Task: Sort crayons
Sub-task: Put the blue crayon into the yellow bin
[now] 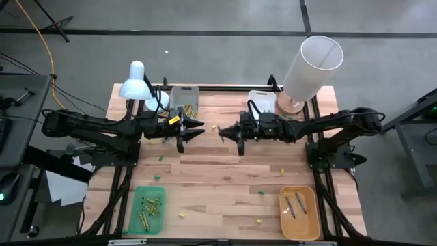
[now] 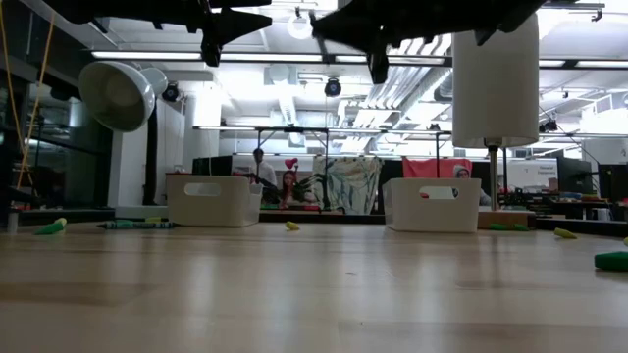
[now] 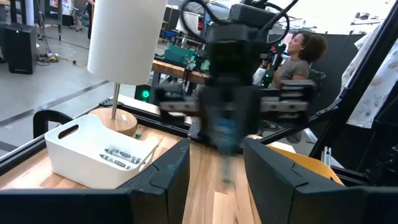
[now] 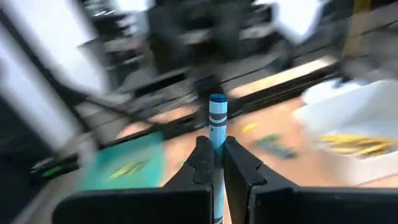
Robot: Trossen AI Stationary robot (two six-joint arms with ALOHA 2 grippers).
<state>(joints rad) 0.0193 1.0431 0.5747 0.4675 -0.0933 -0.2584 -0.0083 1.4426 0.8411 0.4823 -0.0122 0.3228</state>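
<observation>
Both arms up off the table, facing each other mid-table at the far side. My right gripper point(image 4: 213, 163) is clamped on a blue crayon point(image 4: 217, 118) — it stands upright between the fingers, one end poking out past the tips. Left gripper point(image 3: 216, 163) hangs with fingers apart, nothing in them.

Crayons otherwise: yellow ones in the far-left white bin point(image 1: 185, 96), grey ones in the far-right white bin point(image 3: 74, 146), more in the green tray point(image 1: 135, 213) and the orange tray point(image 1: 311, 215) near me, and a few strays loose on the table point(image 1: 218, 184).

Risks: the hold is only around the middle of the stick, so a quick swing could tip or slide it out. The right wrist view is smeared — I can't say which container the arm is heading for; wrong colour pile is possible. The lamp point(image 1: 311, 65) stands close beside the right arm; an elbow could clip it.
</observation>
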